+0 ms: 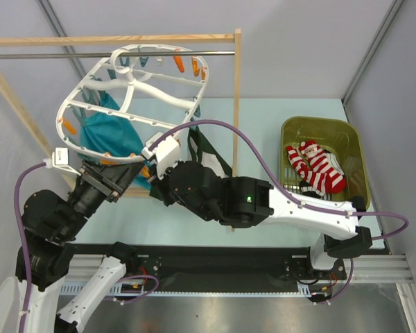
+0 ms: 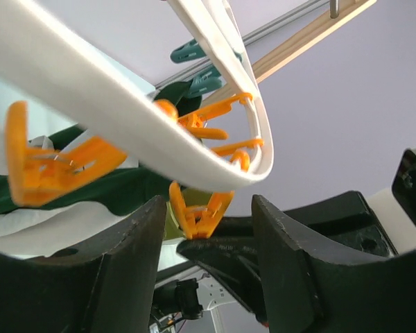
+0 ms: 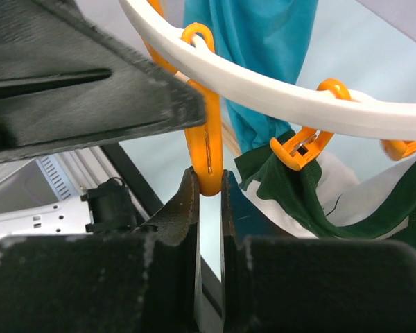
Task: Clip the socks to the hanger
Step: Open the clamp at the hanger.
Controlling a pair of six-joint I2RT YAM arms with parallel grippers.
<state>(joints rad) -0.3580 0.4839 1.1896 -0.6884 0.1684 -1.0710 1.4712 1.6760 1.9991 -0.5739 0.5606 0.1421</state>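
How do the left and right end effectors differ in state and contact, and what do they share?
The left end effector is open, fingers wide apart; the right end effector is shut. The right end effector pinches the lower end of an orange clip; the left end effector grips nothing. Both are at the rim of the hanger, and neither holds any of the socks.

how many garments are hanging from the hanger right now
2: a teal cloth under the hanger's left half, and a dark green-and-white garment at its right side. Others may hide behind the arms.
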